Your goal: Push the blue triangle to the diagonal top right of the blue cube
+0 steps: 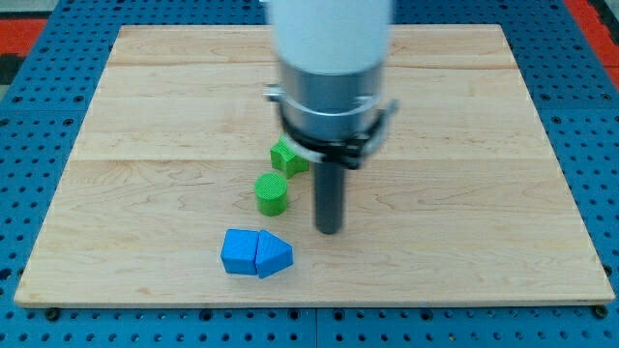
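Note:
The blue cube (238, 251) lies near the view's bottom, left of centre. The blue triangle (273, 256) lies right beside it on the view's right, touching it, at the same level. My tip (329, 230) rests on the board to the right of and slightly above the blue triangle, a short gap away, not touching it.
A green cylinder (271, 193) stands above the blue pair. A green star (286, 157) shows partly behind the arm. The arm's wide body (331, 68) hides the board's middle top, so the red and yellow blocks do not show.

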Controlling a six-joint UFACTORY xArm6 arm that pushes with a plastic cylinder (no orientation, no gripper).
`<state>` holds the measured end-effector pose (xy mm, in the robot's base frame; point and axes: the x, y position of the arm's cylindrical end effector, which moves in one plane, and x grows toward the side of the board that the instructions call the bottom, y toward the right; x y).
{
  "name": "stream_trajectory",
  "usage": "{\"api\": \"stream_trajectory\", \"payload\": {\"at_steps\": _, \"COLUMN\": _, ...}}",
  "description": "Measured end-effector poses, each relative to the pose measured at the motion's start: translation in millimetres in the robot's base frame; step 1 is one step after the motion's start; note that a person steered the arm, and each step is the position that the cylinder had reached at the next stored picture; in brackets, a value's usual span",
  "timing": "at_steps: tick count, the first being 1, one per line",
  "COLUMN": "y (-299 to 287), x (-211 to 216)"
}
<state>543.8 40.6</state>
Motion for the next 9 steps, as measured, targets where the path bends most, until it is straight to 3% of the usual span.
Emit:
{"api": "stream_trajectory", "payload": {"at_steps": 1, "y": 23, "x": 47}}
{"api": "stream_trajectory", "payload": {"at_steps": 2, "y": -41, "x": 67}}
{"api": "stream_trajectory", "payload": {"at_steps": 5, "y": -96, "x": 20}}
{"api": "stream_trajectory", "payload": {"at_steps": 9, "y": -128, "x": 18}}
